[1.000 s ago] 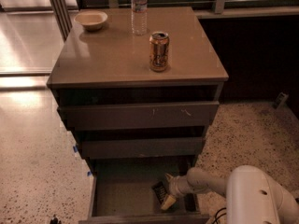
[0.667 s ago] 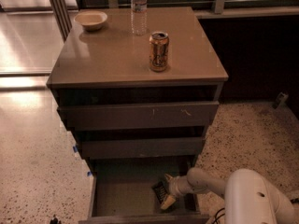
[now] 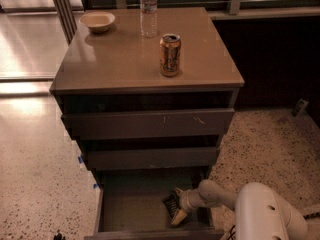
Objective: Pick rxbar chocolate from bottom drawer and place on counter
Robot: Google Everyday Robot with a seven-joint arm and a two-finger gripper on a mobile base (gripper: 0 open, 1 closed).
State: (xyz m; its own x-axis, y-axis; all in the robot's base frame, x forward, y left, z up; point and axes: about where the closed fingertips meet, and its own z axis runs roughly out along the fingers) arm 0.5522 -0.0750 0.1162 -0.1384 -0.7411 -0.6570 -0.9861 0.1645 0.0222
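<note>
The bottom drawer (image 3: 130, 211) is pulled open below two grey drawers. The rxbar chocolate (image 3: 170, 203), a small dark bar, lies on the drawer floor at the right. My gripper (image 3: 178, 208) reaches down into the drawer from the right, right at the bar, with one pale fingertip (image 3: 178, 217) showing in front of it. The bar is partly hidden by the gripper. The counter (image 3: 125, 59) is the grey-tan top of the cabinet, far above the gripper.
On the counter stand an orange drink can (image 3: 170, 54), a clear water bottle (image 3: 148, 11) and a pale bowl (image 3: 97, 21). The middle drawer (image 3: 150, 157) juts out just above the open one. My white arm (image 3: 260, 214) fills the lower right. Speckled floor surrounds the cabinet.
</note>
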